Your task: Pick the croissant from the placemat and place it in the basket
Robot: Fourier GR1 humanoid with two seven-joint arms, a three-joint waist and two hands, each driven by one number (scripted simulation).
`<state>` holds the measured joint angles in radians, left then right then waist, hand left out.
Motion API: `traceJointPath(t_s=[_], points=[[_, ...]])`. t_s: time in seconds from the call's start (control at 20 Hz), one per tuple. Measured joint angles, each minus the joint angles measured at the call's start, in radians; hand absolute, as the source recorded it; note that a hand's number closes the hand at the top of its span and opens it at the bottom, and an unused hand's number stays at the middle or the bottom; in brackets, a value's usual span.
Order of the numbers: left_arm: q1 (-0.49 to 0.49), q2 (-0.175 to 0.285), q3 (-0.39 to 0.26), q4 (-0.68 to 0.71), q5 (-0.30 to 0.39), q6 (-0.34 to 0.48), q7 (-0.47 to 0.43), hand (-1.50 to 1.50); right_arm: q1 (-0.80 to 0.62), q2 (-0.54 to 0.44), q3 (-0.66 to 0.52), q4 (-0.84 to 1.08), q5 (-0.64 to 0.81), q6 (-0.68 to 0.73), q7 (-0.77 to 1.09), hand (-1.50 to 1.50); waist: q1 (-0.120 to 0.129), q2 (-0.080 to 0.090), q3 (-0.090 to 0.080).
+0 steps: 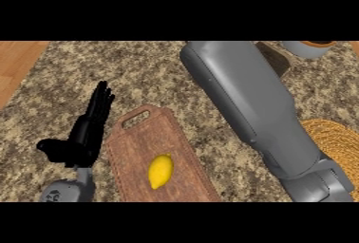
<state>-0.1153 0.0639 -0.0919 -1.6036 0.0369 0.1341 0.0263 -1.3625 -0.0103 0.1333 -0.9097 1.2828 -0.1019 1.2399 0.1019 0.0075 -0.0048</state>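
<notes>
The stone counter (pixel 63 85) shows no croissant, so I cannot tell its look or place. The right arm (pixel 259 109) crosses the mat (pixel 279 60) near the basket (pixel 340 142). The left hand (pixel 84 133) rests beside a board (pixel 140 137), fingers straight and together.

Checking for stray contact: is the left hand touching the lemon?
Apart. Head view shows bare cutting board between the left hand and the lemon.
</notes>
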Motion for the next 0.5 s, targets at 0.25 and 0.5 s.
traceJointPath(t_s=[0.25, 0.5], points=[[0.029, 0.007, 0.01, -0.012, 0.001, 0.0, -0.012, 0.0, -0.007, -0.001, -0.015, 0.055, 0.005, -0.024, -0.001, 1.5, -0.025, -0.002, 0.002], [0.053, 0.01, 0.022, -0.035, 0.008, 0.004, -0.009, 0.0, -0.007, -0.001, -0.032, 0.086, 0.013, -0.047, -0.004, 1.5, -0.046, -0.005, 0.003]])
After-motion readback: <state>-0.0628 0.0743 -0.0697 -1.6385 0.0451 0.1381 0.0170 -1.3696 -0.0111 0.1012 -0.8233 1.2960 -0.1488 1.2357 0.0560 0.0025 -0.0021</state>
